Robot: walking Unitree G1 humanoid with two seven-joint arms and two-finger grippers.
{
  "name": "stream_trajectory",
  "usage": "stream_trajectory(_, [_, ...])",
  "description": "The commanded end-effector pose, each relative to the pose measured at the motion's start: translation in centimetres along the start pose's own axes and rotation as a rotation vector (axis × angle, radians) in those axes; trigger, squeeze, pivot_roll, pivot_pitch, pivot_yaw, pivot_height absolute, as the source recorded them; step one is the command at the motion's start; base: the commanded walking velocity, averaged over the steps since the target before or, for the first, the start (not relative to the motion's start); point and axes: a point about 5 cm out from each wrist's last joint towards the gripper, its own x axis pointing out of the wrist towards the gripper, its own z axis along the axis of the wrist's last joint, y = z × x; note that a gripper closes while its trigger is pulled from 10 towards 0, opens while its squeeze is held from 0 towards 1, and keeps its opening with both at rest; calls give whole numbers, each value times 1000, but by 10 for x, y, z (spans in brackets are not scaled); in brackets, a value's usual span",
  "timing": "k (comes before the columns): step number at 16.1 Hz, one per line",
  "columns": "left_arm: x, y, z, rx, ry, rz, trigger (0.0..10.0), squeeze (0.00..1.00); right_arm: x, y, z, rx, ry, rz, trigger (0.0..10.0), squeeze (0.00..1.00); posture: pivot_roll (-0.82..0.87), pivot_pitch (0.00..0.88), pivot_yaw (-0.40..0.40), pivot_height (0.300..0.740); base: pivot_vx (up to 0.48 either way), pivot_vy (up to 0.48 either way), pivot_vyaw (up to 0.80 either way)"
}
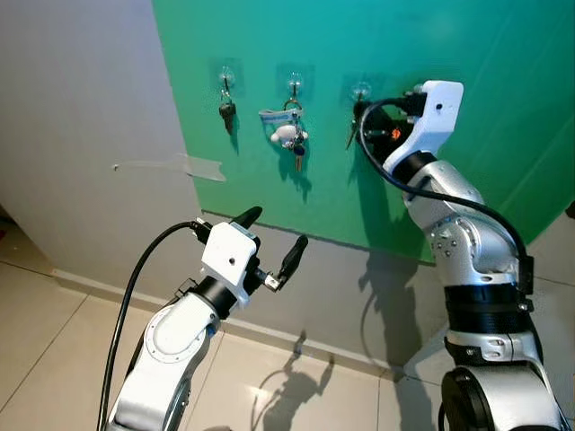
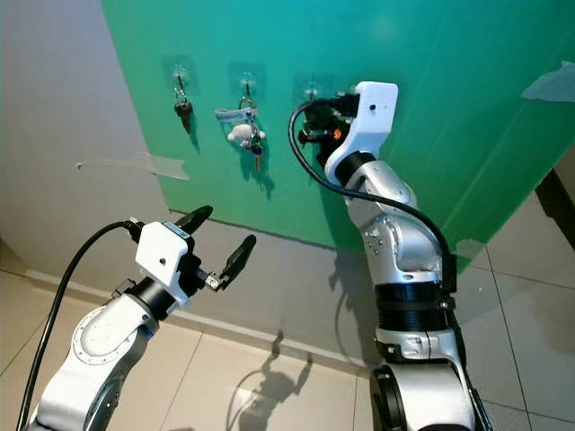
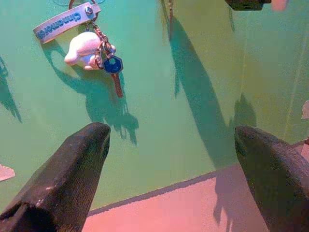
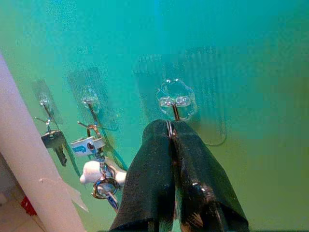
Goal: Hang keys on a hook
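You were at the hang step itself. The right pincer (image 4: 170, 145) was clenched on the key ring (image 4: 169, 129), its tips pressed right up under the right hook (image 4: 175, 102), the clear stick-on one in the upper middle of the right wrist view. In the left eye view that same pincer sat at upper right of centre, against the green wall (image 1: 503, 108).

The ring's wire poked out just above the fingertips, touching or nearly touching the hook's stem. I couldn't tell whether the ring was actually over the hook tip yet; the fingers hid the keys and most of the ring.

Next move, as I judged it: seat the ring over the hook tip, then release and back straight off without dragging it out.

Neighbours: the middle hook (image 1: 294, 83) carried a bunch with a white charm (image 1: 287, 135), and the left hook (image 1: 226, 76) carried a dark key (image 1: 227, 110).

The left pincer (image 1: 275, 238) hung released, lower left, idle.
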Motion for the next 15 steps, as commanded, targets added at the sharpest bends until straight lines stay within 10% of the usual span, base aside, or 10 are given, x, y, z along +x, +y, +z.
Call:
stream_trajectory(1, [3, -1, 5, 9, -16, -17, 10000, 0, 0, -11, -12, 17, 61, -70, 10000, 0, 55, 0, -5, 740, 0, 0, 0])
stream_trajectory(8, [3, -2, 6, 7, -19, -14, 10000, 0, 6, 0, 14, 59, -93, 10, 10000, 0, 55, 0, -8, 740, 0, 0, 0])
stream_trajectory(15, [2, -4, 5, 3, -16, -24, 10000, 0, -14, -17, 0, -71, -8, -46, 10000, 0, 47, 0, -4, 740, 0, 0, 0])
